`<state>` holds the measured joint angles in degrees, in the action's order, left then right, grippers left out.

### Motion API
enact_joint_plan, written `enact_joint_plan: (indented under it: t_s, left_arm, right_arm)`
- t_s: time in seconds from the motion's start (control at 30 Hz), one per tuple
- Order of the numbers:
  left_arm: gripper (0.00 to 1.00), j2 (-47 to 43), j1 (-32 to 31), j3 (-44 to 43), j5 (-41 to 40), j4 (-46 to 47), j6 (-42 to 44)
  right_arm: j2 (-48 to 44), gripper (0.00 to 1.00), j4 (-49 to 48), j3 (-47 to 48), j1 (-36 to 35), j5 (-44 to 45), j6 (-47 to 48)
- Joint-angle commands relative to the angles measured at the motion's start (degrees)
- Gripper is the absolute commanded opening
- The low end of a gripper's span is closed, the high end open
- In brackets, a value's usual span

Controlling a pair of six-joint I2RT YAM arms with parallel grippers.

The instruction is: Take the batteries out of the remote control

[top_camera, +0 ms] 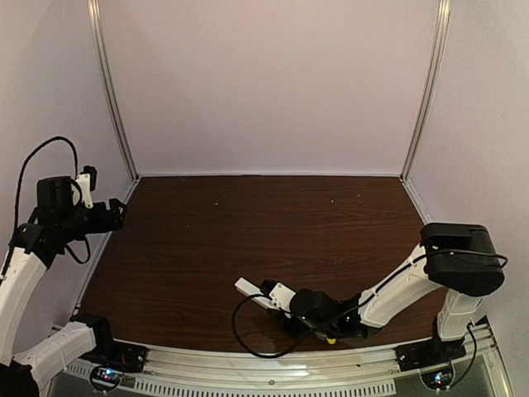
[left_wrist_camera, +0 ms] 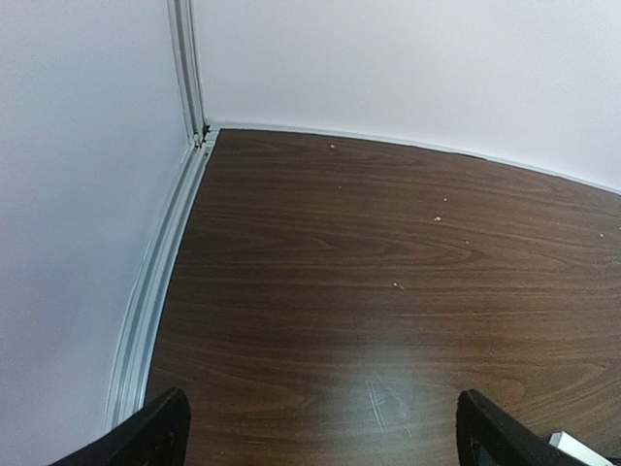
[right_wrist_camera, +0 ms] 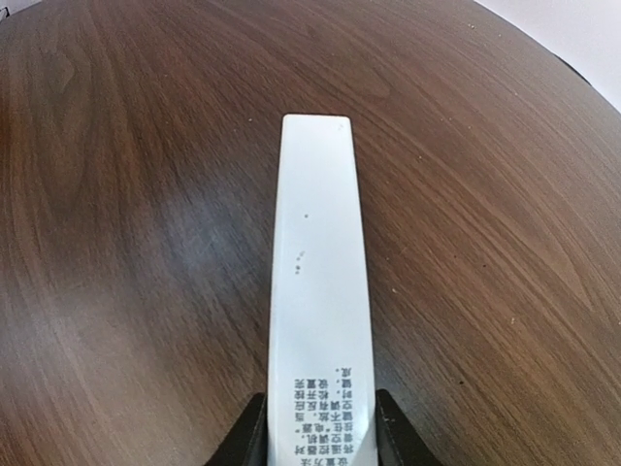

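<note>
The dark wooden worktop (top_camera: 248, 223) is wide below me. My left arm (top_camera: 58, 211) is raised beside the left wall, and its jaws stand far apart with nothing between them. The white remote control (right_wrist_camera: 315, 272) is near the front edge. My right jaws are clamped on the sides of its near end.

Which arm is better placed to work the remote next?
Right. The right pincer grips the near end of the remote, fingers against both sides. The left pincer hangs open at the table's left edge, far from it.
</note>
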<state>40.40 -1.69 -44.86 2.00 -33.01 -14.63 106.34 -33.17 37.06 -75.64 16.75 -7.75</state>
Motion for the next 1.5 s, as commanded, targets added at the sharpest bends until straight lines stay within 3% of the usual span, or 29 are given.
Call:
enact_joint_plan:
  t_s: [0.0,0.33,0.63,0.73,0.97,1.13,1.47]
  left_arm:
    - [0.97,0.0,0.4,0.4,1.5,2.4,0.8]
    - [0.97,4.8,0.4,-0.7,14.6,3.6,2.0]
    - [0.84,15.7,0.3,-2.8,33.8,4.4,2.4]
    - [0.82,18.6,-0.1,-2.9,36.8,5.2,1.6]
    - [0.82,23.8,-9.3,-2.6,36.4,8.8,-0.4]
    - [0.97,27.6,-16.1,-2.3,34.3,12.8,-4.1]
    - [0.97,34.7,-26.4,-0.8,31.8,24.6,-12.9]
  right_arm:
    - [1.3,0.24,5.4,0.1,1.0,-1.1,-0.2]
    - [0.5,0.12,8.4,2.6,1.1,-3.1,2.3]
    - [-2.2,0.09,8.9,5.0,1.1,-2.4,5.8]
    - [-3.2,0.08,8.8,5.2,1.2,-1.6,6.9]
    - [-5.2,0.08,8.5,5.0,1.8,-2.4,9.7]
    - [-7.8,0.07,8.7,5.4,2.5,-3.9,10.1]
    - [-11.0,0.08,12.1,8.7,4.1,-5.1,12.0]
